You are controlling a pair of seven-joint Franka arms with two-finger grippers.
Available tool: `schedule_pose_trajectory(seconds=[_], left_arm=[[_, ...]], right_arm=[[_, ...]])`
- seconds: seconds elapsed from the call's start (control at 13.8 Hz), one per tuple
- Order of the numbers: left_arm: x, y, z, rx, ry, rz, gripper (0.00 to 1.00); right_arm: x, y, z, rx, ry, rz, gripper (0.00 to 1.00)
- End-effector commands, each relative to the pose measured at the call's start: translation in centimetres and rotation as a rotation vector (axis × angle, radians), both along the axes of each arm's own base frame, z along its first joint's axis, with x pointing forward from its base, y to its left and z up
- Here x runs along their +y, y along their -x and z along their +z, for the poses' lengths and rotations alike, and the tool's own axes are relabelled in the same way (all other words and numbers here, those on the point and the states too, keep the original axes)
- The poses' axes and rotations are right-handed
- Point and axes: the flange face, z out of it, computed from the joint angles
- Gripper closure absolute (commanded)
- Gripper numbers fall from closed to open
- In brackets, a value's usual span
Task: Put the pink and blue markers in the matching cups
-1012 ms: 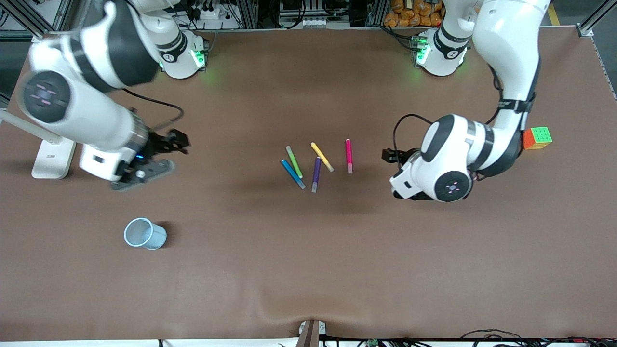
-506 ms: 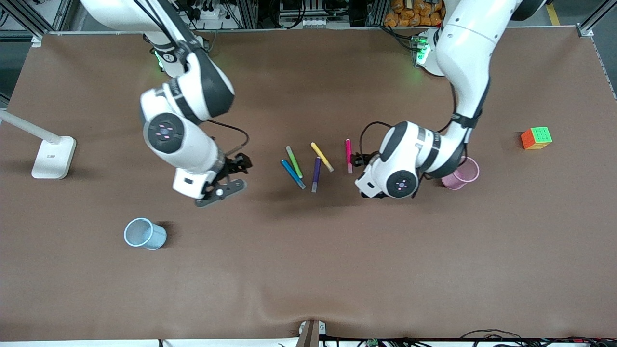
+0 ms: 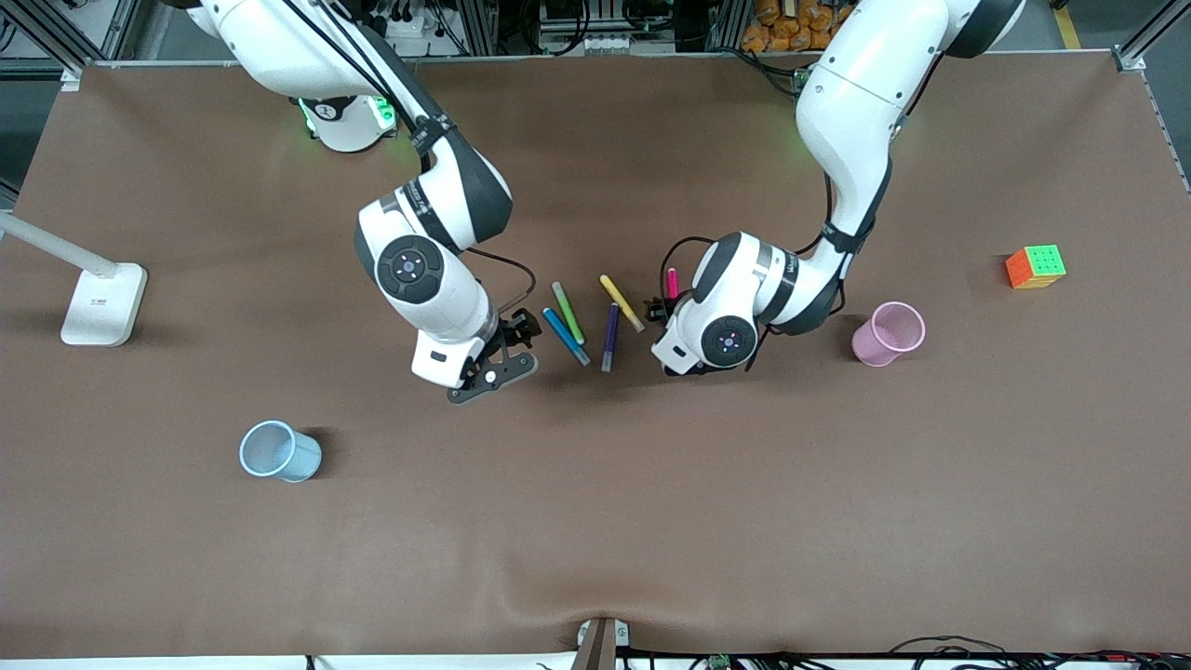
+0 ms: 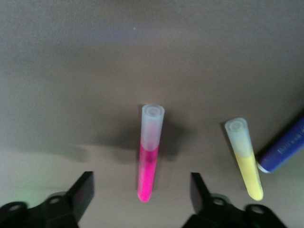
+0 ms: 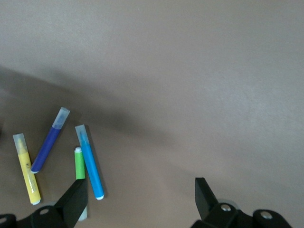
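Left gripper [image 4: 142,190] is hanging over the pink marker [image 4: 149,152], fingers spread with the marker lying flat on the table [image 3: 595,521] between them, not touched. Right gripper [image 5: 142,194] sits well above the table beside the blue marker [image 3: 566,336], fingers wide apart, nothing in them. Blue marker lies in the pen cluster with the green pen [image 3: 568,313], purple pen [image 3: 610,337] and yellow pen [image 3: 622,302]. Pink cup [image 3: 889,333] stands toward the left arm's end, blue cup [image 3: 278,451] toward the right arm's end, nearer the front camera.
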Motion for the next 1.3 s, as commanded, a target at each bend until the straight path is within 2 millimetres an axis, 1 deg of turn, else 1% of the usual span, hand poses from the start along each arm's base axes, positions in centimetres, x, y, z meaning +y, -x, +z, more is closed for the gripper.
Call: schedule_pose_trajectory(seconds=[0.0, 0.07, 0.22, 0.36, 0.43, 0.51, 0.58, 0.65, 0.72, 0.8, 0.87, 0.94, 1.01, 1.08, 1.16, 1.23], left_arm=[[0.1, 0.0, -1.1, -0.003, 0.003, 0.037, 0.36], [0.1, -0.1, -1.7, -0.006, 0.002, 0.041, 0.46], [0.0, -0.3, -1.7, -0.016, 0.008, 0.045, 0.64], [0.1, -0.7, -1.5, -0.019, 0.012, 0.050, 0.88], [0.3, -0.6, -2.0, -0.015, 0.007, 0.052, 1.00], [0.3, -0.7, -2.1, -0.019, 0.009, 0.054, 1.00], [0.4, -1.0, -1.6, -0.027, 0.012, 0.057, 1.00], [1.0, -1.8, -0.6, -0.037, 0.014, 0.065, 1.00], [1.8, -3.0, 1.8, -0.069, 0.024, 0.076, 1.00], [3.6, -4.5, 3.7, -0.084, 0.032, 0.103, 1.00], [4.4, -5.3, 6.0, -0.105, 0.043, 0.116, 1.00], [5.3, -6.0, 8.0, -0.122, 0.051, 0.128, 1.00], [6.6, -6.7, 10.2, -0.138, 0.057, 0.145, 1.00], [7.6, -7.2, 12.2, -0.155, 0.063, 0.157, 1.00], [9.2, -7.9, 14.2, -0.178, 0.052, 0.161, 1.00], [10.2, -8.2, 16.1, -0.210, 0.039, 0.152, 1.00]], right_arm=[[0.1, -0.2, 0.2, -0.004, -0.009, -0.021, 0.00], [0.1, -0.2, 0.2, -0.005, -0.009, -0.021, 0.00], [0.2, -0.2, -0.2, -0.005, -0.009, -0.021, 0.00], [1.4, 0.2, -1.2, -0.020, -0.017, -0.005, 0.00], [2.2, 0.5, -2.0, -0.025, -0.020, -0.010, 0.00], [2.7, 0.6, -2.8, -0.027, -0.021, -0.032, 0.00], [3.7, 1.1, -3.4, -0.033, -0.025, -0.028, 0.00], [4.4, 1.4, -4.1, -0.040, -0.029, -0.020, 0.00], [5.0, 1.8, -5.0, -0.037, -0.028, -0.023, 0.00], [5.7, 2.1, -5.7, -0.047, -0.032, -0.028, 0.00], [6.4, 2.4, -6.3, -0.056, -0.035, -0.032, 0.00], [7.2, 3.0, -7.0, -0.061, -0.034, -0.028, 0.00], [7.6, 3.1, -7.8, -0.068, -0.038, -0.026, 0.00], [7.7, 3.2, -8.3, -0.074, -0.040, -0.025, 0.00], [7.9, 3.4, -8.8, -0.074, -0.040, -0.021, 0.00], [8.2, 3.6, -9.4, -0.074, -0.035, -0.014, 0.00]])
